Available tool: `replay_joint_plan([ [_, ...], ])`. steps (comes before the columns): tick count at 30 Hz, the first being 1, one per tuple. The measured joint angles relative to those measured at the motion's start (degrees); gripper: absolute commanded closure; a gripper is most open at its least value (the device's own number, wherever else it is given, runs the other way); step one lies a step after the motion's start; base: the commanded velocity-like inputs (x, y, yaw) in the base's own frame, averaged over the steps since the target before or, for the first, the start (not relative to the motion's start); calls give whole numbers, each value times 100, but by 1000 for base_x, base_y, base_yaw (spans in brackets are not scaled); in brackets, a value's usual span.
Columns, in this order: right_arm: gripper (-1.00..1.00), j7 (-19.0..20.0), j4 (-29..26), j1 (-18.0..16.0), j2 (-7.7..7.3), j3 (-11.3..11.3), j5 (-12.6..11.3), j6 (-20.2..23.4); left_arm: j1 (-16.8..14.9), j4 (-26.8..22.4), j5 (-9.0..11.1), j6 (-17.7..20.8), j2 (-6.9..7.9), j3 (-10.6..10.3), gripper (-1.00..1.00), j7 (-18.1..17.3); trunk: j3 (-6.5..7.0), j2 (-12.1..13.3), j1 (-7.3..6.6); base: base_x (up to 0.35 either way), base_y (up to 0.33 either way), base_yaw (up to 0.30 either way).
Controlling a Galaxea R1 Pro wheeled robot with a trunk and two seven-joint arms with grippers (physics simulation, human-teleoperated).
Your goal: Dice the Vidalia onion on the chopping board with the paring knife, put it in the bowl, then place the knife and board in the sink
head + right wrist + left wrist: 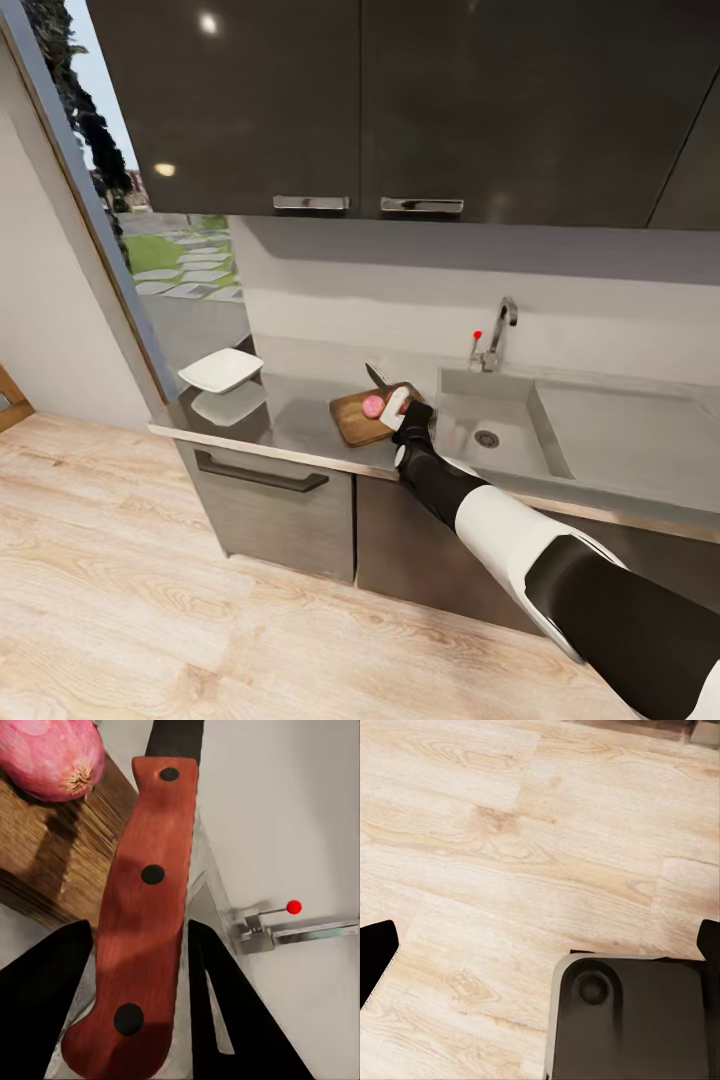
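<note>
1. Reaching forward from the lower right of the head view, the right arm in black and white stretches over the table's front edge.
2. Its right gripper is clenched on the paring knife; the wrist view shows the reddish riveted handle between the two dark fingers.
3. The dark blade points away from the robot, past the far edge of the chopping board.
4. The Vidalia onion sits on that brown board, just beside the gripper.
5. The board lies on the grey table, just left of the sink.
6. The tap with its red knob stands behind the basin.
7. Farther left, the white bowl rests near the table's end, well apart from the board.
8. Elsewhere, the left gripper hangs over the wooden floor, its fingers spread wide and empty.
</note>
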Motion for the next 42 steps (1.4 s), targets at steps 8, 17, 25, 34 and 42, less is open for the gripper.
replay_joint_plan([
  [8,100,96,-5,0,1,15,3,-14,-5,6,0,0,-2,0,-100,-1,0,0,1,23,26,0],
  [17,100,187,-185,43,1,-186,-223,-199,-34,-5,-8,18,68,-1,-100,11,0,0,1,0,0,0],
  [25,100,186,-180,113,1,-188,-206,-338,-49,193,-8,15,86,0,-100,17,0,0,1,0,11,0],
  [34,100,160,-180,114,1,-176,-205,-328,-49,206,-15,17,78,0,-100,17,0,0,1,0,-14,0],
  [42,100,149,-172,115,1,-155,-192,-163,-49,209,-17,17,78,-1,-100,17,0,0,1,0,-87,0],
])
